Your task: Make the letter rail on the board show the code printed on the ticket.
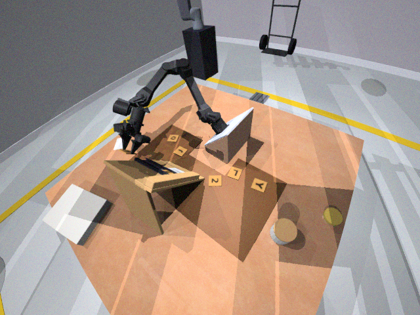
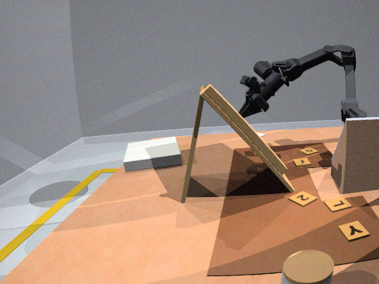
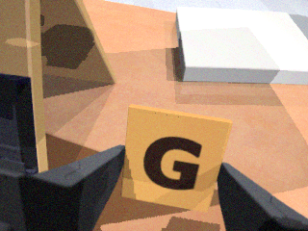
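Note:
My gripper (image 1: 130, 149) (image 2: 244, 114) (image 3: 170, 175) is shut on a yellow tile marked G (image 3: 173, 159), held upright. It hangs by the far upper end of the sloped wooden board (image 1: 169, 181) (image 2: 238, 122) (image 3: 34, 72), a little above the counter. The dark letter rail (image 1: 152, 166) runs along the board's face. Several loose tiles lie on the counter: a round letter (image 1: 172, 138) (image 2: 309, 150), J (image 1: 180, 151) (image 2: 301, 161), 2 (image 1: 214, 180) (image 2: 302, 198), L (image 1: 234, 173) (image 2: 337, 204) and Y (image 1: 258, 184) (image 2: 353, 230). The ticket stand (image 1: 237, 135) (image 2: 357, 152) is a wedge; its print is unreadable.
A white box (image 1: 74, 213) (image 2: 151, 152) (image 3: 231, 45) lies at the counter's corner beyond the board. A round tin (image 1: 284, 231) (image 2: 307, 267) and a yellow disc (image 1: 333, 216) sit at the other end. A small white piece (image 1: 118, 144) lies by the gripper.

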